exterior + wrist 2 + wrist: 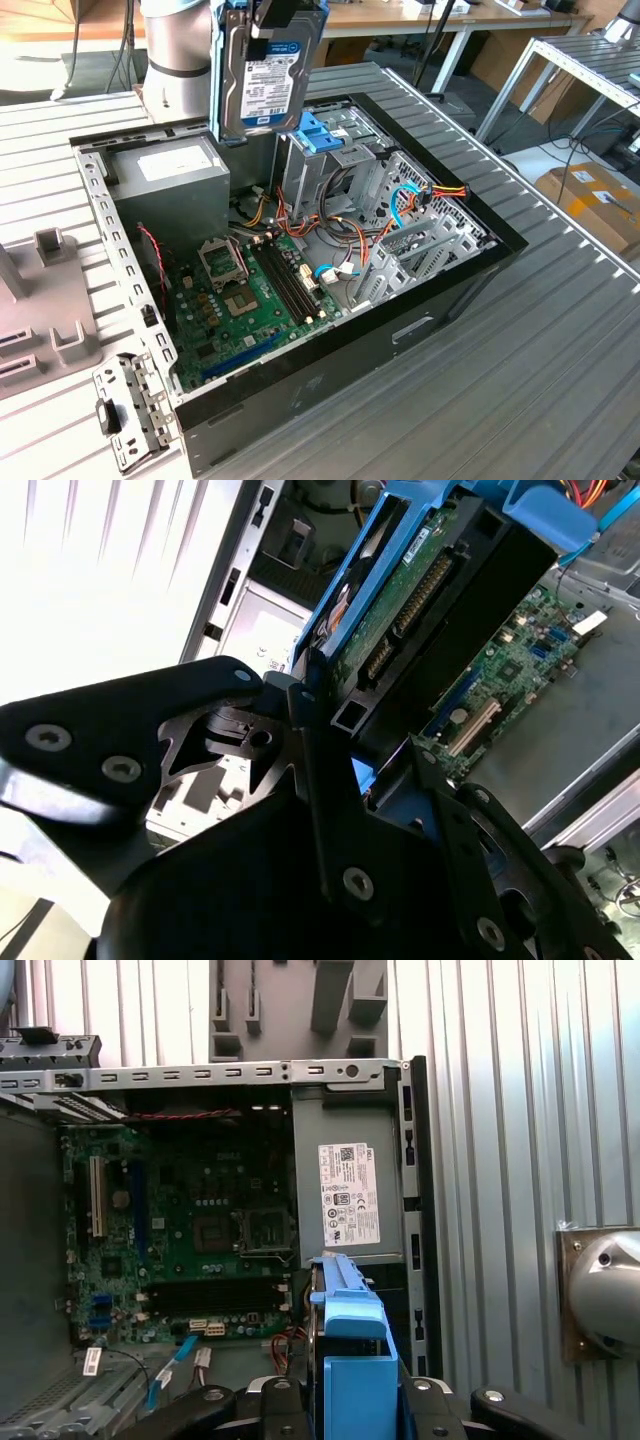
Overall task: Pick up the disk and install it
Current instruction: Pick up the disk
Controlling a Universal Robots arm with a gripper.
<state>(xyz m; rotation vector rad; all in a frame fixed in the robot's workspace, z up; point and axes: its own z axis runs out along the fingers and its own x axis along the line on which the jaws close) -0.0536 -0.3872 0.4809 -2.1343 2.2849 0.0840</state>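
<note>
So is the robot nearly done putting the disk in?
About halfway. Picking up looks done: the gripper is shut on the disk, holding it upright above the open computer. Not done: the disk is not in the metal cage yet.

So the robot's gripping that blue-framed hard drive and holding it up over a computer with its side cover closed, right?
Not quite. The exterior view shows the computer case open, its green motherboard and cables exposed. The rest holds: the gripper is shut on the blue-framed disk, holding it up over the case.
</note>
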